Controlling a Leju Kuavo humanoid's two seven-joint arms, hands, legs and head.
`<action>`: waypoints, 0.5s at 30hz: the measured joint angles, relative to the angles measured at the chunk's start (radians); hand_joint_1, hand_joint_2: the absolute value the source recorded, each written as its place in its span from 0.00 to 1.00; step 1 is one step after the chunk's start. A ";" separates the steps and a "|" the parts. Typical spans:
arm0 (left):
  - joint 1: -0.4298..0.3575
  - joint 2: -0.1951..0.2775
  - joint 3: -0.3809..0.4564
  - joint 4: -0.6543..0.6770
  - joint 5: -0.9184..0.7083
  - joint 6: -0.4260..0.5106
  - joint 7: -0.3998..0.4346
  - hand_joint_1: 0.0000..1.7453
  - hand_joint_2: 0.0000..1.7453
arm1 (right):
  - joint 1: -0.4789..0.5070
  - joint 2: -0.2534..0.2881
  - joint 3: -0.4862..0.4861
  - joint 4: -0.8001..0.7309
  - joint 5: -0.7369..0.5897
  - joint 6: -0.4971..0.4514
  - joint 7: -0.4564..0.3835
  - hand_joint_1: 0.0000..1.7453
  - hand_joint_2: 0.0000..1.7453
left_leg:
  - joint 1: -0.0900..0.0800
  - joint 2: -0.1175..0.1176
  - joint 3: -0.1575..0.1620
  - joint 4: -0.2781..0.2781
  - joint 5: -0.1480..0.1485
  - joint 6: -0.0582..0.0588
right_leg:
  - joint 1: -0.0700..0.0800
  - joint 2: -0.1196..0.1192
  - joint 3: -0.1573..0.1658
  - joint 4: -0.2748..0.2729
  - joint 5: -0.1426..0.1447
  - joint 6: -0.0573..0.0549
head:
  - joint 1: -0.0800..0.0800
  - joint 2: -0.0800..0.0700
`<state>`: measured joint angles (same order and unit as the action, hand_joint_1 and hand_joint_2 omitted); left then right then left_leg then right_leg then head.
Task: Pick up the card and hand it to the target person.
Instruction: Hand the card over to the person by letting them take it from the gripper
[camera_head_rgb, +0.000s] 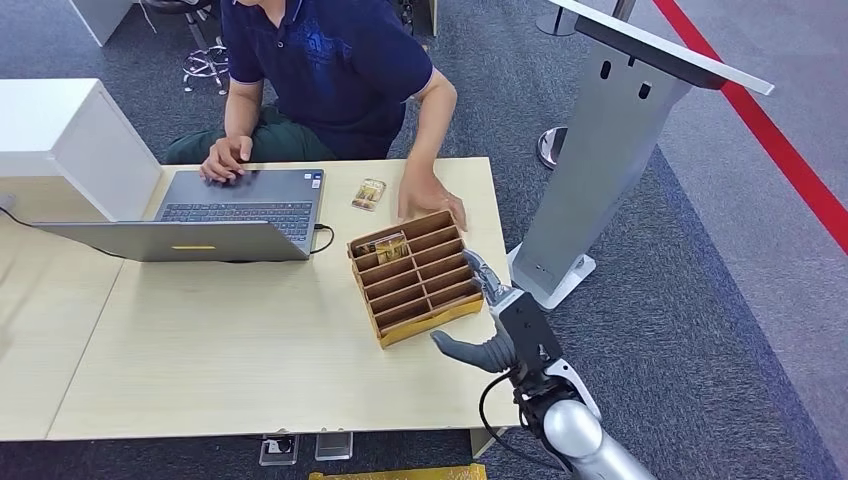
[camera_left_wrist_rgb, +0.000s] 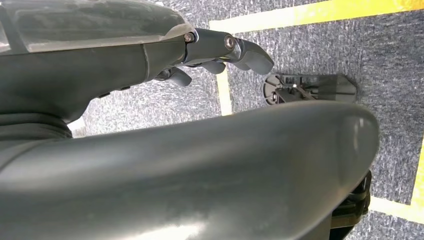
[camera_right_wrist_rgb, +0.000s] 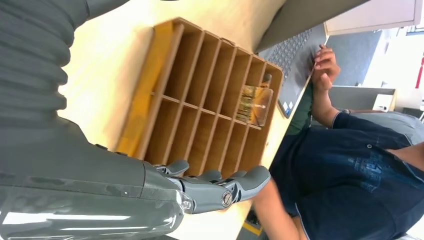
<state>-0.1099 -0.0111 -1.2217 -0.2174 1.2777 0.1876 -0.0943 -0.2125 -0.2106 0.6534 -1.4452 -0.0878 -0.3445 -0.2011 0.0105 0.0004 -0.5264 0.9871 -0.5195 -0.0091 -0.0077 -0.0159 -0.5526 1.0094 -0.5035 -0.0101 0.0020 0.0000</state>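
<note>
Right hand (camera_head_rgb: 497, 330) hovers at the near right corner of the wooden rack (camera_head_rgb: 440, 310), fingers spread and holding nothing. Its target, the card (camera_head_rgb: 390, 246), stands in a far-left slot of that rack, so it lies forward and to the left of the fingers, across the dividers, with its long edge along the slot. This hand is clearly the nearer one. Beyond the rack sits the person (camera_head_rgb: 330, 60), one hand (camera_head_rgb: 430, 200) resting on the rack's far edge. Left hand (camera_left_wrist_rgb: 220, 52) hangs over carpet, fingers loosely curled, empty.
</note>
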 joint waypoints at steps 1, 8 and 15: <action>0.000 0.000 0.001 0.000 0.002 0.001 0.000 0.00 0.00 | 0.022 -0.004 -0.009 -0.008 -0.007 0.011 -0.014 0.00 1.00 | 0.000 0.000 0.000 0.000 0.000 0.000 | 0.000 0.000 0.000 0.000 0.000 0.000 | 0.000 0.000; 0.001 0.000 0.009 0.000 0.011 0.007 0.001 0.00 0.00 | 0.157 -0.008 -0.064 -0.006 -0.119 0.060 -0.162 0.00 1.00 | 0.000 0.000 0.000 0.000 0.000 0.000 | 0.000 0.000 0.000 0.000 0.000 0.000 | 0.000 0.000; 0.000 0.000 0.011 0.000 0.007 0.001 -0.003 0.00 0.00 | 0.189 -0.003 -0.092 0.017 -0.145 0.068 -0.199 0.00 1.00 | 0.000 0.000 0.000 0.000 0.000 0.000 | 0.000 0.000 0.000 0.000 0.000 0.000 | 0.000 0.000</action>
<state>-0.1096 -0.0111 -1.2103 -0.2174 1.2842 0.1884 -0.0973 -0.0231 -0.2138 0.5616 -1.4280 -0.2329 -0.2768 -0.3999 0.0105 0.0005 -0.5266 0.9869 -0.5194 -0.0091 -0.0077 -0.0159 -0.5523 1.0094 -0.5035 -0.0101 0.0019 0.0000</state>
